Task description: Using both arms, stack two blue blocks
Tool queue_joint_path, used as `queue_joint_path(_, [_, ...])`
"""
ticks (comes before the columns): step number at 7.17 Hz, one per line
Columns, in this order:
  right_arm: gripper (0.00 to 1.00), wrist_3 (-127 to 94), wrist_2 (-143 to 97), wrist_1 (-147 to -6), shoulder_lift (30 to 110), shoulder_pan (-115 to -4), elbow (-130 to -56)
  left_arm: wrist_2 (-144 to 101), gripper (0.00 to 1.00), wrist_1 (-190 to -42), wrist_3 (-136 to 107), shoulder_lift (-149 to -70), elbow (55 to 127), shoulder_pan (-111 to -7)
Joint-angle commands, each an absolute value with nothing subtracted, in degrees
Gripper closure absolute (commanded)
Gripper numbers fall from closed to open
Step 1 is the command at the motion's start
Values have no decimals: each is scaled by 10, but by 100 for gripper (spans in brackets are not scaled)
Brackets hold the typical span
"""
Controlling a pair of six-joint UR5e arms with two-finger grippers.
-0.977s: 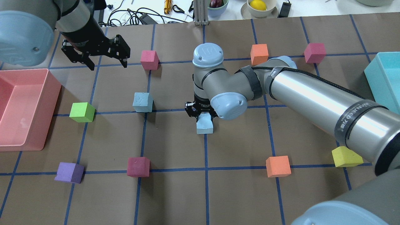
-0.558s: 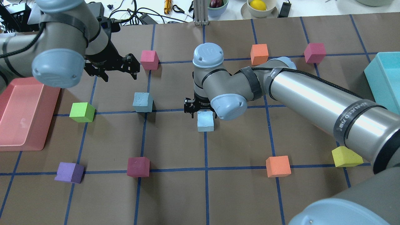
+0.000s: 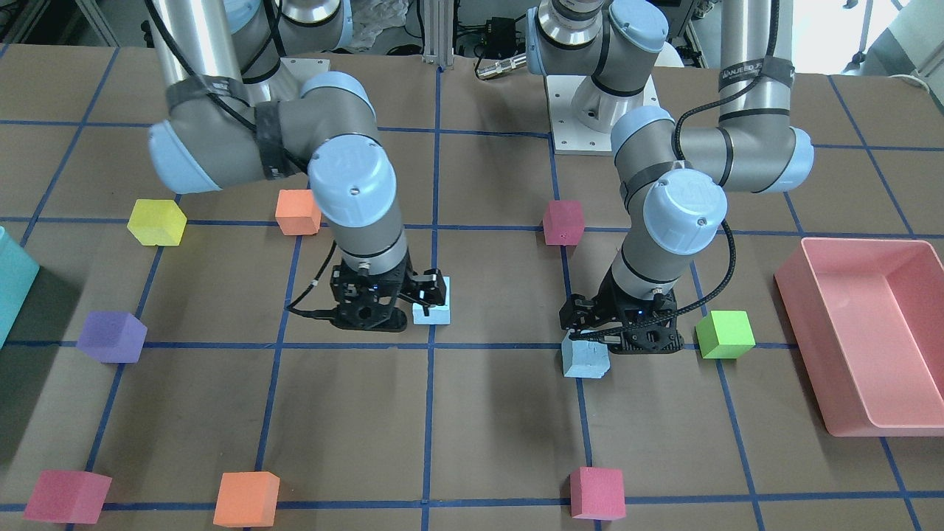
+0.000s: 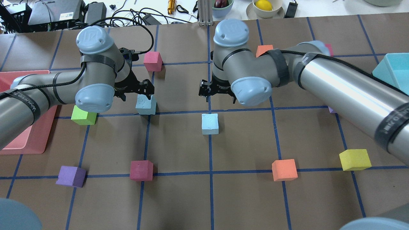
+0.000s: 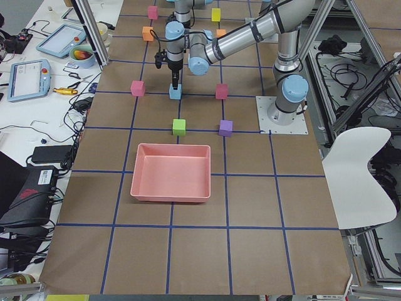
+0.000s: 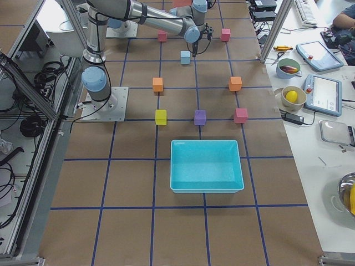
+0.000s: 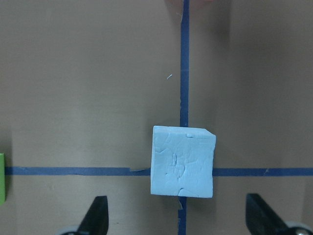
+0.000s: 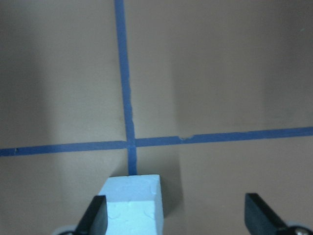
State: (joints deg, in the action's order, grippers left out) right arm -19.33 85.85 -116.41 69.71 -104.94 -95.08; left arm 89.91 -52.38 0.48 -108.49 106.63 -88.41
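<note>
Two pale blue blocks rest apart on the brown table. One blue block [image 4: 146, 104] [image 3: 585, 359] lies left of centre. My left gripper [image 4: 135, 92] [image 3: 616, 335] is open and empty, low over it; in the left wrist view the block [image 7: 183, 161] sits just ahead of the spread fingertips [image 7: 98, 215]. The other blue block [image 4: 210, 124] [image 3: 431, 308] sits on a tape line just in front of a crossing at the centre. My right gripper [image 4: 217, 91] [image 3: 402, 299] is open and empty, raised just beyond it; the block [image 8: 133, 208] shows by one finger in the right wrist view.
A green cube [image 4: 83, 116] sits close beside the left arm. A pink tray [image 4: 35, 137] is at the left edge and a teal bin [image 4: 391, 70] at the right. Magenta [image 4: 141, 170], purple [image 4: 71, 176], orange [image 4: 284, 170] and yellow [image 4: 354, 159] cubes lie nearer the front.
My right gripper let go of the centre blue block, which now sits flat, and drew back and up. My left arm swung in from the back left to the left blue block.
</note>
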Motion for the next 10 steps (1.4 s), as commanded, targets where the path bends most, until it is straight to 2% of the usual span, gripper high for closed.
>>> queue_joint_path(1, [0, -83, 863, -1094, 783, -976, -953, 898, 0, -494, 4, -1112, 1070, -884])
queue_joint_path(2, [0, -80, 886, -1049, 815, -965, -952, 897, 0, -494, 5, -1121, 1070, -884])
queue_joint_path(4, [0, -60, 897, -1025, 822, -947, -951, 897, 1, -493, 4, -1134, 1070, -885])
queue_joint_path(5, [0, -58, 902, -1024, 828, -940, -940, 895, 53, -492, 7, -1135, 1070, -885])
queue_joint_path(6, [0, -60, 903, -1015, 841, -940, -928, 859, 85, -492, -1, -1132, 1070, -887])
queue_joint_path(8, [0, -59, 901, -977, 856, -917, -924, 838, 100, -502, -11, -1114, 1069, -899])
queue_joint_path(10, [0, -59, 896, -949, 874, -908, -918, 835, 100, -516, -108, -1081, 1059, -977])
